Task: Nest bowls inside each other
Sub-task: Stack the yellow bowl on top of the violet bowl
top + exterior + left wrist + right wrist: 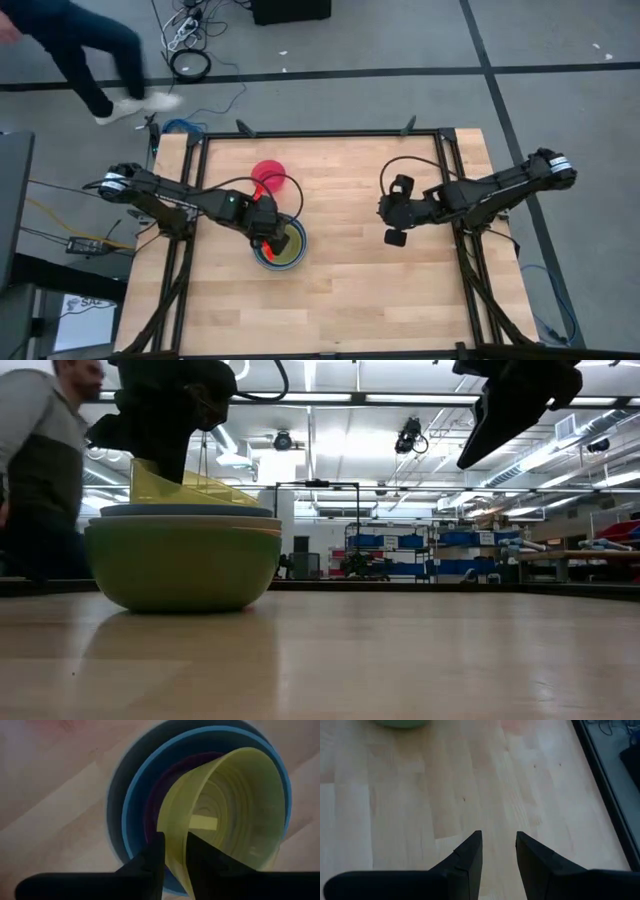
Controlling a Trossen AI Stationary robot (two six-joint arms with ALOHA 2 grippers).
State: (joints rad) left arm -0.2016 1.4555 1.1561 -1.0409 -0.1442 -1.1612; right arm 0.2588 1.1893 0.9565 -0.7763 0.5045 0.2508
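A stack of nested bowls (281,246) stands left of the table's middle: a green bowl (180,565) outermost, with a blue bowl (131,800) and a purple rim (152,800) inside it. A yellow bowl (235,805) sits tilted in the stack, its raised side under my left gripper (175,840), which is opening around its wall. A pink-red bowl (270,178) stands alone on the table, just beyond the stack. My right gripper (498,837) hangs open over bare wood at the table's right, holding nothing. My left gripper is letting go of the yellow bowl's wall at the rim (175,851), one finger outside and one inside. The fingers come from above, pointing steeply down. The bowl is tilted, its side (140,470) between the fingers raised and its far side down inside the blue bowl.
A black frame (320,132) edges the wooden table. A person (40,460) walks past the table's far left corner. Cables (190,62) lie on the floor behind. Bare wood lies between the stack and my right gripper, and along the near edge.
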